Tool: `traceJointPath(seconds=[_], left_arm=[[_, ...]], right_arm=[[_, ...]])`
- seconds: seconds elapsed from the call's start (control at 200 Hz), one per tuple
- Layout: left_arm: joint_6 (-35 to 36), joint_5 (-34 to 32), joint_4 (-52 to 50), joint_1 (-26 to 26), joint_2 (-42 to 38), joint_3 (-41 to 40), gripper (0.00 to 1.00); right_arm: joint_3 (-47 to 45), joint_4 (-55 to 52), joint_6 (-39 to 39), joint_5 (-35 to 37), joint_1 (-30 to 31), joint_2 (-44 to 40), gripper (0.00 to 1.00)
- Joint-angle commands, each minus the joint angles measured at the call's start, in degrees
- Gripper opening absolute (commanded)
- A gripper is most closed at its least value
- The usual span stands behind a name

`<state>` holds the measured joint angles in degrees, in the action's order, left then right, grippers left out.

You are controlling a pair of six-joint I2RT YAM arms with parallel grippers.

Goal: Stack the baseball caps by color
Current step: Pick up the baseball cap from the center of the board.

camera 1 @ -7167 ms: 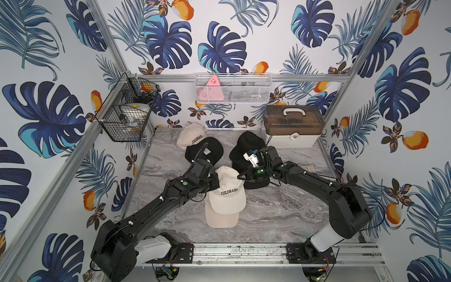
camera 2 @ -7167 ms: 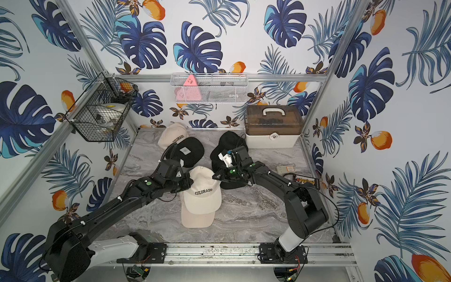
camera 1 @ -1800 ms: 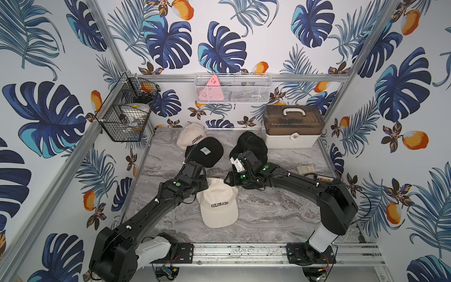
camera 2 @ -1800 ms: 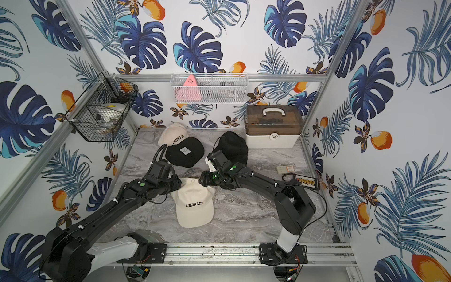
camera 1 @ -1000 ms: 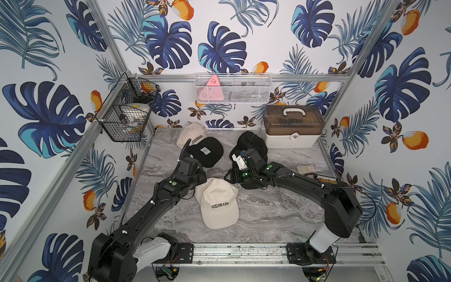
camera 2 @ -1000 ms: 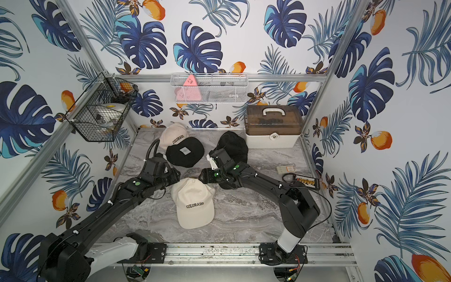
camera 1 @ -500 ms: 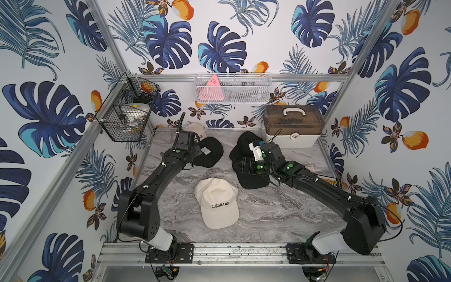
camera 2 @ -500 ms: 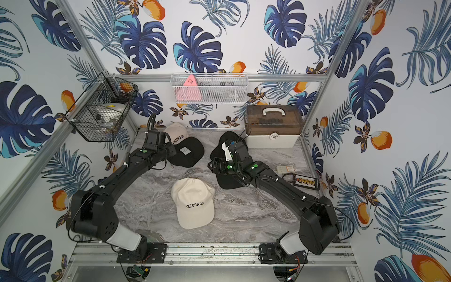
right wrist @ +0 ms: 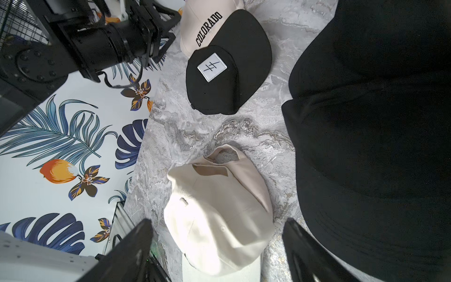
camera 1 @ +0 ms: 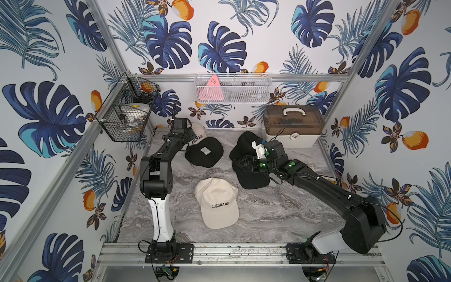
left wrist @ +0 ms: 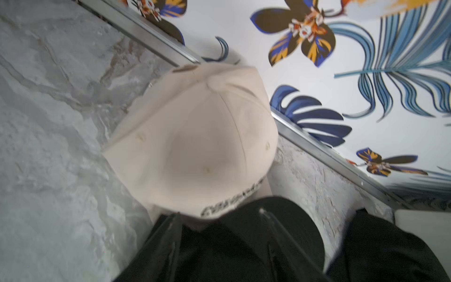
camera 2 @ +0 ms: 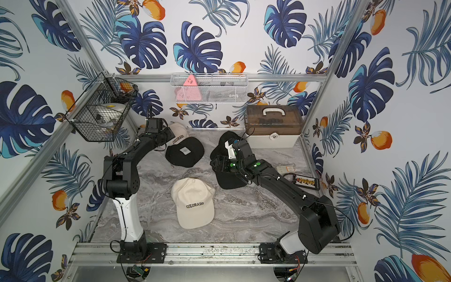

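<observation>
Grey marble-veined tabletop (camera 1: 280, 214), flat and matte, boxed in by walls (camera 1: 268, 36) papered with big blue leaves and orange fruit. Soft fabric caps lie on it in four spots.

The front cream cap (camera 1: 217, 202) sits near the middle, toward the front rail. It has a domed crown of stitched panels and a curved brim, with black block "COLORADO" across the front. The back cream cap (camera 1: 199, 135), with the same lettering, is in the far left corner close to the wall. The tagged black cap (camera 1: 203, 152), rounded and with a square white patch on its crown, touches it and lies partly over its front edge. To the right, the black pile (camera 1: 252, 177) is a heap of plain black caps with layered brim edges; how many I cannot tell.

The left gripper (left wrist: 219, 232) hangs over the spot where the back cream cap meets the black one. Its dark fingers (left wrist: 168, 244) are blurred but spread apart, with nothing between them. The right gripper (right wrist: 218, 221) hovers at the left edge of the black pile, jaws wide and empty.

A black wire basket (camera 1: 122, 117) on the left wall holds a white rounded thing and something orange, both too small to name. A white mesh basket (camera 1: 256, 91) on the back rail holds a pink triangle (camera 1: 212, 83) and dark bits I cannot make out. A box (camera 1: 292, 127) with a white base, a brown see-through lid and a white handle stands shut in the far right corner, just behind the black pile
</observation>
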<state>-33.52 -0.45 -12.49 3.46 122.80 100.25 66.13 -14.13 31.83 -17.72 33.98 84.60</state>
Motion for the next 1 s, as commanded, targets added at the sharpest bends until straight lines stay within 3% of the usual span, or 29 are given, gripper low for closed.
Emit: traceJointPath(seconds=[0.0,0.11,0.32,0.44,0.665,0.996], left_arm=[[2.11,2.1,2.2,1.82,2.75,3.1,0.71],[4.51,1.87,2.73,2.76,4.92,5.24,0.81],[3.2,10.33,2.82,3.66,9.65,7.89,0.79],[0.49,13.67,6.05,3.72,10.18,6.13,0.63],[-2.37,18.39,7.66,3.79,9.47,6.24,0.0],[-7.49,28.48,15.18,3.76,0.53,4.97,0.0]], right_arm=[[0.14,2.24,-0.77,-1.89,-0.3,0.77,0.86],[0.87,2.08,-0.86,-3.15,-0.5,2.16,0.86],[1.63,2.79,-0.7,-4.63,-0.73,3.99,0.87],[1.91,2.49,-0.79,-4.98,-0.73,4.09,0.87],[0.94,1.78,-1.19,-4.26,-1.98,2.73,0.87],[-0.65,1.72,-1.21,-6.6,-8.5,0.67,0.88]])
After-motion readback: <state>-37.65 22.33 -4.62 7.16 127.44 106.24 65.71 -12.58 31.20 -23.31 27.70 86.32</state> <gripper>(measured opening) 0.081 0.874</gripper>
